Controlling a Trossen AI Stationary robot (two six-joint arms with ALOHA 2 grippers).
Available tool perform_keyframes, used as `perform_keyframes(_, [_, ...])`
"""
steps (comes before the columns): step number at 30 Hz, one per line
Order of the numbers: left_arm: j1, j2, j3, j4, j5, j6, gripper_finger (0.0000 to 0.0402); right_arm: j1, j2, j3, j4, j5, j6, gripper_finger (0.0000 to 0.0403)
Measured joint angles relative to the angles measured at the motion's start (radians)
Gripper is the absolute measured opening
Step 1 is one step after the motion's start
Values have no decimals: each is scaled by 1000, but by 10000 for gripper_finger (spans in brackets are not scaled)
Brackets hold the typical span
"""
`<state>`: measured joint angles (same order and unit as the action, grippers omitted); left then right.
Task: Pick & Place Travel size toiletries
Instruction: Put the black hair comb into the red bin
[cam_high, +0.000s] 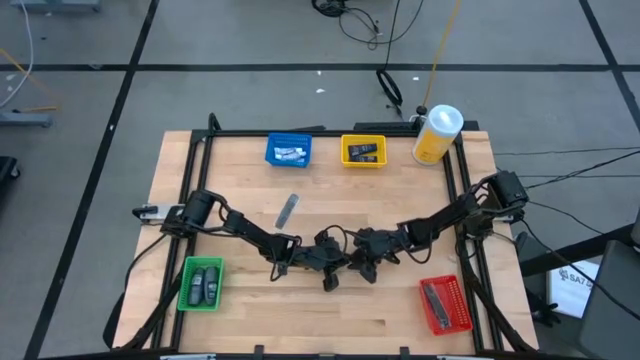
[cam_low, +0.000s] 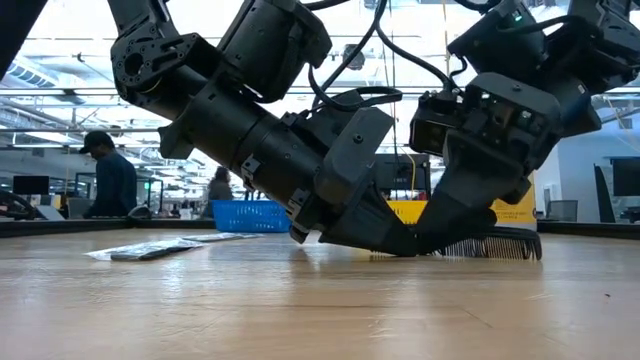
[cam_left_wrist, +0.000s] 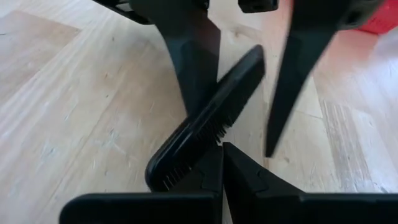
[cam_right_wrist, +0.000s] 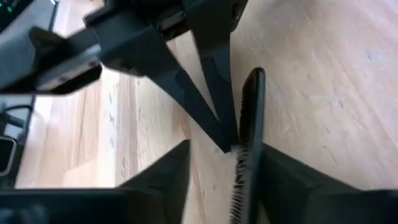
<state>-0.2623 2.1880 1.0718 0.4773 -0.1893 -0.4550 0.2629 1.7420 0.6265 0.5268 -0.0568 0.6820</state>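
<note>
A black comb stands on edge at the table's middle, teeth down in the low view. My left gripper comes from the table's left and is shut on it. My right gripper comes from the right and is open, one finger on either side of the comb and of the left fingertips. A silver sachet lies flat on the wood, left of centre and farther back, with no gripper near it. My left gripper pinches the comb's toothed edge near one end, between its two fingertips only. The fingers slant down from the table's left and lie across the comb. The comb stands on edge with its teeth at the table top; whether it rests there I cannot tell. My right gripper has one finger close against the comb's back; whether they touch I cannot tell.
Bins stand round the table: blue and yellow at the back, green near left, red near right. A big yellow bottle stands at the back right. People stand in the room beyond the table.
</note>
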Motion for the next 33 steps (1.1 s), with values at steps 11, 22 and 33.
perform_keyframes(11, [-32,-190,-6,-321,4,121,17,33,-18,-3,-22,74,-118,14])
perform_keyframes(22, [-146,-364,-3,-703,-361,33,2,220,-347,27,-309,363,-53,6])
perform_keyframes(33, [-213,-339,-34,-705,-449,-43,14,561,-594,253,-1147,11,889,5])
